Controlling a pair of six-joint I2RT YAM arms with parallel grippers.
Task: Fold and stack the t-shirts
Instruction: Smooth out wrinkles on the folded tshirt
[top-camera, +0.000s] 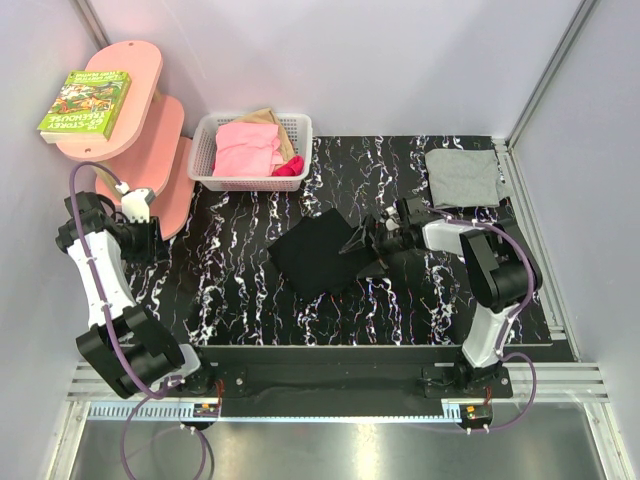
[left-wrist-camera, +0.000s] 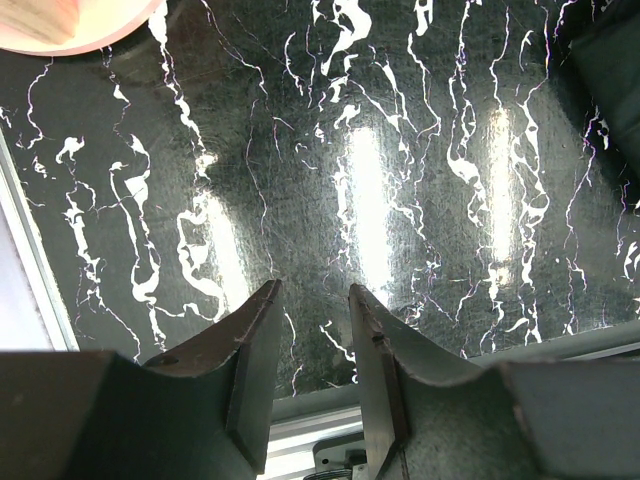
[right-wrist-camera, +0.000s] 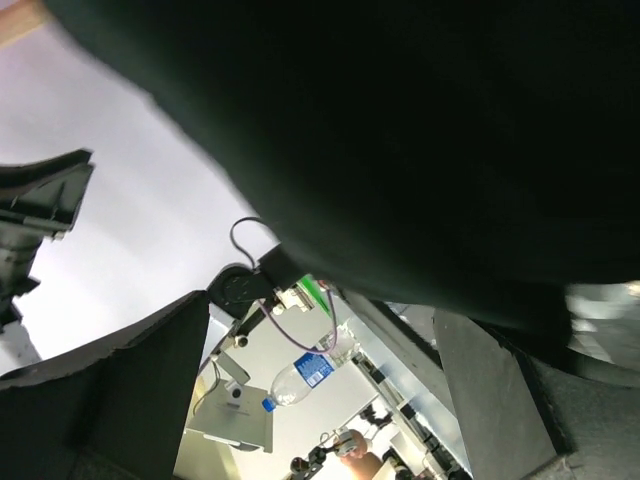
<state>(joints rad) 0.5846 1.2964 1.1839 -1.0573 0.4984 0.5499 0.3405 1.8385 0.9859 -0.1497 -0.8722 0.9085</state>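
Marbled table (top-camera: 240, 290) bears two t-shirts (top-camera: 462, 178); right gripper (top-camera: 378, 238) open at black t-shirt (top-camera: 315, 250), left gripper (left-wrist-camera: 312, 290) spread.

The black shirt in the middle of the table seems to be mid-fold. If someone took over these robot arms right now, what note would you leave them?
Left hand: open and empty, above a bare part of the black marble-patterned table on the left side.
Right hand: open at the right edge of the black cloth t-shirt, not holding it.
The black shirt lies mid-table, partly folded. The light grey cloth t-shirt lies folded at the far right corner.
Done: grey shirt folded.
Left: finish folding the black shirt, then stack the two.
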